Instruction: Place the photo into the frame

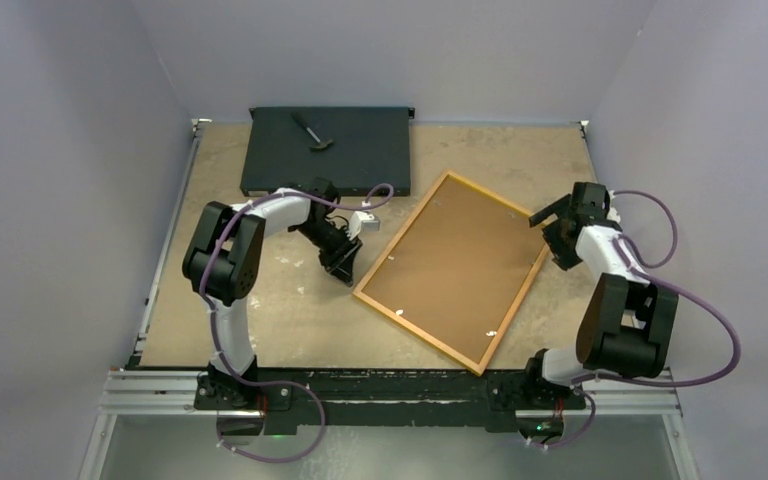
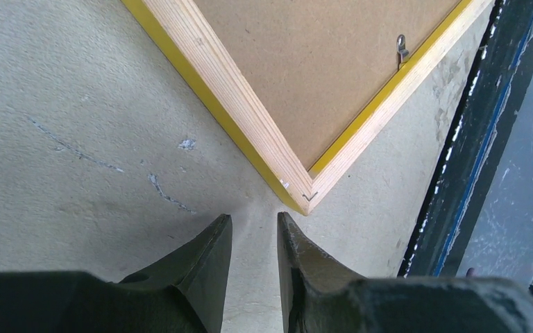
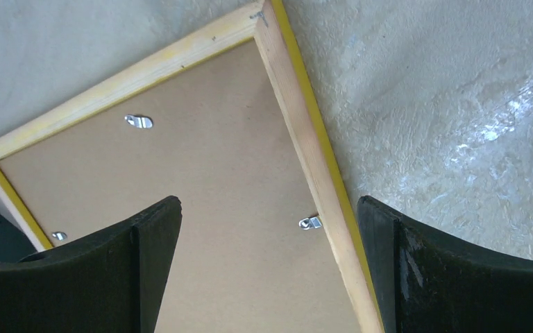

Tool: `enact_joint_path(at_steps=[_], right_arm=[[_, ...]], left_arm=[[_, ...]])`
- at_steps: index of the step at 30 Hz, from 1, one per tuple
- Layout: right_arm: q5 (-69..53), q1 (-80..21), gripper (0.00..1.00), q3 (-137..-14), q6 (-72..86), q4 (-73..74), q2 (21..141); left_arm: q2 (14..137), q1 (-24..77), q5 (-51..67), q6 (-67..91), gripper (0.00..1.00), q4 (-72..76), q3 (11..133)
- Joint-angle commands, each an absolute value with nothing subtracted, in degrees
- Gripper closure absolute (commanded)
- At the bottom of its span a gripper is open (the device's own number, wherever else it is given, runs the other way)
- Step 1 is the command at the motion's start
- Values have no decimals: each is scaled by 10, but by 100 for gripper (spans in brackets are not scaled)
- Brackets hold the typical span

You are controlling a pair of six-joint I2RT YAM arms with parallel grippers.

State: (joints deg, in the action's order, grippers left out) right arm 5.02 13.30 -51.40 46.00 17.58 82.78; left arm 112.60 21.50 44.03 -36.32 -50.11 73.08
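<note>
The frame (image 1: 401,232) lies face down and slanted on the table, its pale wood back and yellow edge up. A brown backing board (image 1: 455,262) fills it, with small metal clips (image 3: 309,223) along the inner edge. The photo is hidden from every view. My left gripper (image 1: 340,268) sits low at the frame's left corner (image 2: 298,187), just short of it. Its fingers (image 2: 253,218) stand a narrow gap apart with only bare table between them. My right gripper (image 1: 550,235) hovers wide open over the frame's right rail (image 3: 298,125), holding nothing (image 3: 269,202).
A flat black box (image 1: 290,150) lies at the back left with a small hammer-like tool (image 1: 312,132) on it. A black rail (image 1: 390,385) runs along the near edge, close to the frame's lower corner. Grey walls close in the table's sides and back.
</note>
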Motion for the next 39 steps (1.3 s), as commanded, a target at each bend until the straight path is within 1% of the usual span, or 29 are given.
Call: enact_joint_path(at_steps=[1, 4, 8, 13, 17, 20, 26, 30, 32, 35, 39], right_arm=[[65, 129, 1, -501, 461, 152, 836], [75, 130, 1, -512, 469, 130, 877], [56, 130, 1, -537, 486, 100, 916], [45, 130, 1, -605, 498, 82, 983], [34, 130, 1, -659, 509, 72, 1029], [51, 130, 1, -710, 514, 87, 1053], [123, 130, 1, -777, 500, 117, 1054], [135, 119, 1, -778, 468, 114, 1040], [131, 101, 1, -765, 454, 111, 1032], [144, 37, 1, -739, 425, 100, 1010], [140, -70, 4, -713, 398, 86, 987]], left_arm=[[1124, 214, 444, -389, 72, -491, 719], [1131, 223, 447, -372, 72, -468, 713], [1132, 251, 452, -326, 72, -428, 698], [1154, 296, 460, -268, 72, -379, 709], [1176, 325, 460, -227, 72, -345, 743], [1203, 344, 458, -196, 72, -323, 783], [1271, 390, 457, -136, 72, -288, 874], [1307, 414, 464, -106, 72, -277, 921], [1314, 419, 479, -99, 72, -279, 930], [1302, 413, 494, -113, 72, -320, 939], [1232, 354, 505, -155, 71, -409, 950]])
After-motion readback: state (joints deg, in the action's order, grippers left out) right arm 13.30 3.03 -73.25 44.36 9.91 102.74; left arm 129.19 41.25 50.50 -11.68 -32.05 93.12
